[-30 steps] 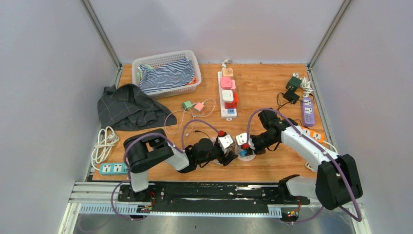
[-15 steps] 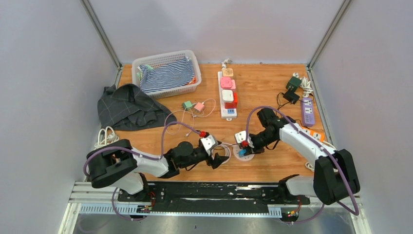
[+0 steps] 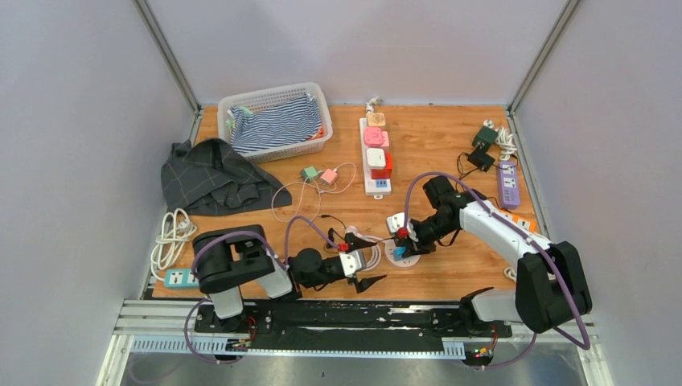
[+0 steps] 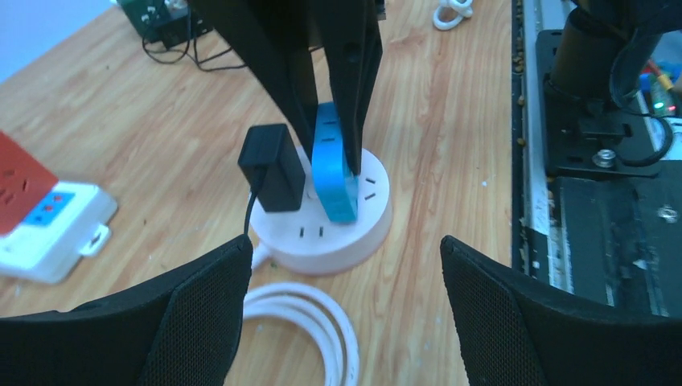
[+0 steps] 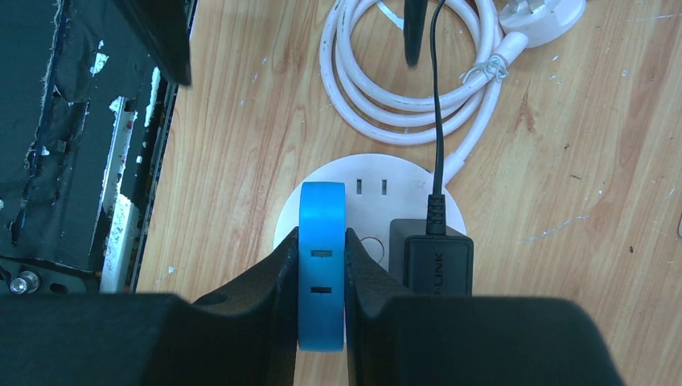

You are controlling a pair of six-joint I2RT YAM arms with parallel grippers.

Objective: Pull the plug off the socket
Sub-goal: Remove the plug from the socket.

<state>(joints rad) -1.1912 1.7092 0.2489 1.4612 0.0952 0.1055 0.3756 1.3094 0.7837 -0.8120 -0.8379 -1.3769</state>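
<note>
Right pincer (image 5: 322,265) is shut tight on the blue plug (image 5: 322,213), one finger on each flat face. The plug stands upright in the round socket (image 5: 378,173), not yet out. Beside the plug, on the same socket, sits a black adapter (image 5: 437,257), and the socket's white cable (image 5: 402,88) lies coiled just beyond. Left pincer (image 4: 346,322) gapes wide with nothing in it, hovering near the socket on the side away from the right arm. The plug looks light, stiff and smooth, likely held only by the friction of its prongs. The socket looks light and unfixed too, so it may lift with the plug. A low grip on the flat faces and a straight upward pull seem best, with the socket's rim pinned down.
</note>
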